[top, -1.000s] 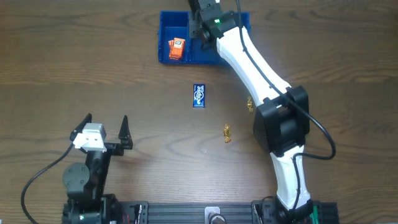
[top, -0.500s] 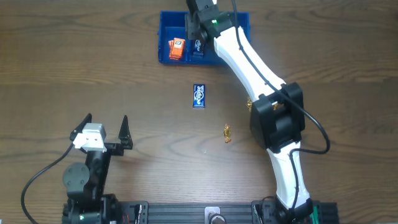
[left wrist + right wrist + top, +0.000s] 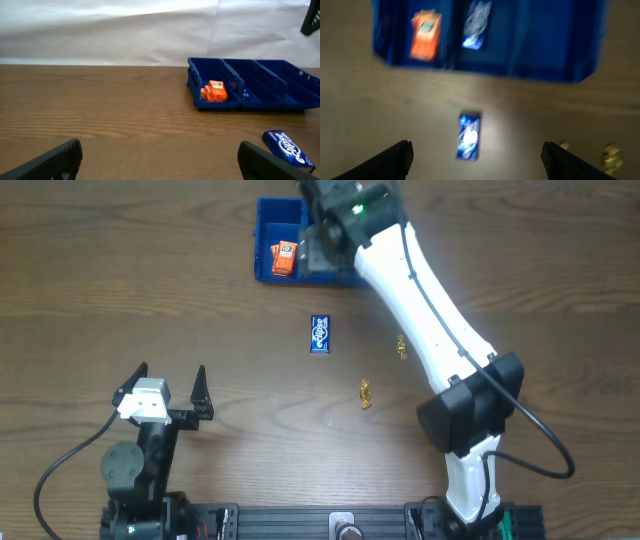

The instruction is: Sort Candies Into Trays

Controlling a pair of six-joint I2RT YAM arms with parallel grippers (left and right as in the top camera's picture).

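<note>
Candies from above lay with an orange candy in the blue tray's end compartment, a blue candy and gold candies on the table, left gripper wide open, right gripper near the tray; left wrist view agreed on the orange candy; right wrist view showed wide, empty fingers and a second blue candy in the neighbouring compartment

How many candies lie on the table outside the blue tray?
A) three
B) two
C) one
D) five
D: outside the blue tray lie a blue-wrapped candy and more than two gold candies.
</note>
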